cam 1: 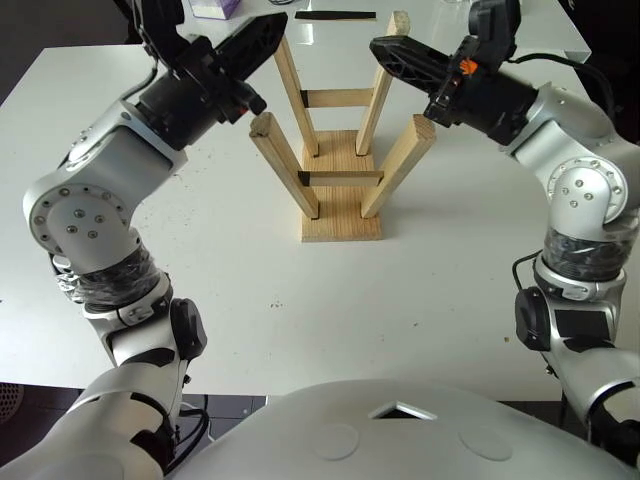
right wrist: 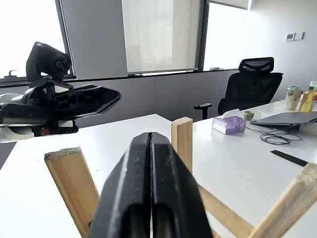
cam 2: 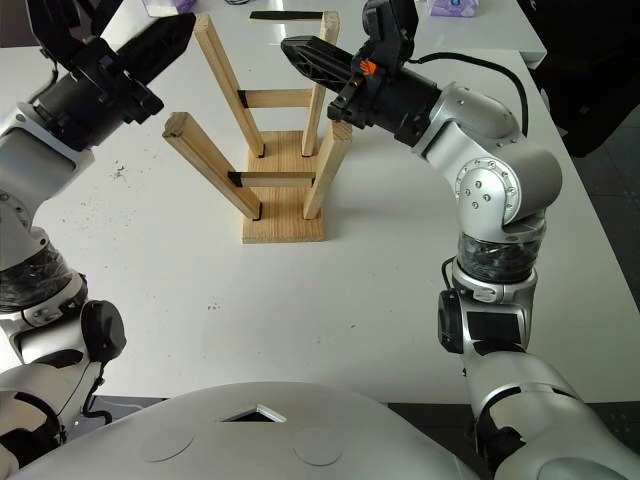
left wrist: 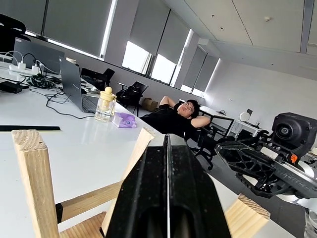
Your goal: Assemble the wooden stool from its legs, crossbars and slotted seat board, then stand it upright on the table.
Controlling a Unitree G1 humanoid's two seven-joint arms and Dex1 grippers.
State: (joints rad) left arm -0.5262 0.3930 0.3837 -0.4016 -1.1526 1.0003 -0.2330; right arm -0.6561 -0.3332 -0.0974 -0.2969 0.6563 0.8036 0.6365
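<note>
A broad white table (cam 1: 300,300) is stretching across a bright open-plan office. A row of tall windows (left wrist: 148,59) is lining the far wall, and a black mesh office chair (right wrist: 250,84) is standing beyond the table. Toward the table's far side, an open grey laptop (left wrist: 74,82), a clear bottle with a yellow top (left wrist: 105,104), a small purple tissue pack (left wrist: 125,120) and a thin black strip (cam 1: 335,15) are lying well apart from the work.

The pale wooden stool (cam 1: 340,170) is sitting upside down near the table's middle, well in from the near edge and from both side edges. Its flat oblong seat board (cam 1: 342,228) is lying on the surface, and its four square-cut legs (cam 1: 283,165) are splaying upward, joined by crossbars (cam 1: 340,98).

I am holding the black two-finger left gripper (cam 1: 278,22) just beside the top of the far left leg (cam 1: 297,95). The matching black right gripper (cam 1: 378,45) is hanging just beside the top of the far right leg (cam 1: 378,90). I cannot tell whether either is touching the wood. Both grippers are showing their fingers pressed together, gripping nothing, and are pointing toward each other across the upturned legs.
</note>
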